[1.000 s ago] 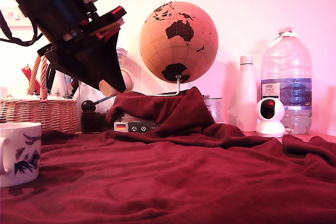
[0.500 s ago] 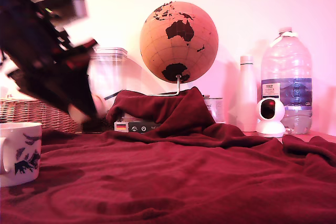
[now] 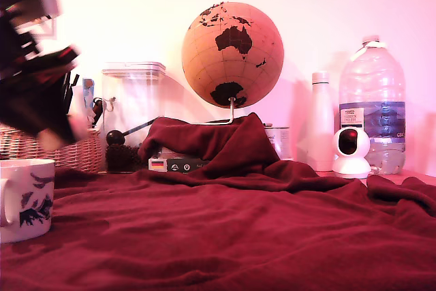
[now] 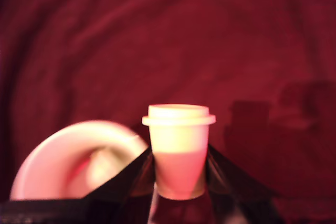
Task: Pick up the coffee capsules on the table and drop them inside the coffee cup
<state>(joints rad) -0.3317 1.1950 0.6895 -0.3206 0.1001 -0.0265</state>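
My gripper [image 4: 179,174] is shut on a cream coffee capsule [image 4: 178,145], its dark fingers [image 4: 223,177] pressing both tapered sides. In the exterior view the gripper [image 3: 58,134] is a dark motion-blurred shape at the far left, above the white coffee cup [image 3: 26,199], with the pale capsule [image 3: 51,140] at its tip. The wrist view shows the cup's round open mouth [image 4: 50,161] below and beside the capsule. Rumpled dark red cloth covers the table [image 3: 238,236].
A wicker basket [image 3: 78,151] stands behind the cup. A clear lidded canister [image 3: 133,110], a globe [image 3: 232,54] on a stand, a white bottle [image 3: 320,122], a small white camera [image 3: 351,151] and a large water bottle [image 3: 371,103] line the back.
The arm has swung towards the exterior view's left and down with the capsule in its grip, from in front of the canister to above the cup.
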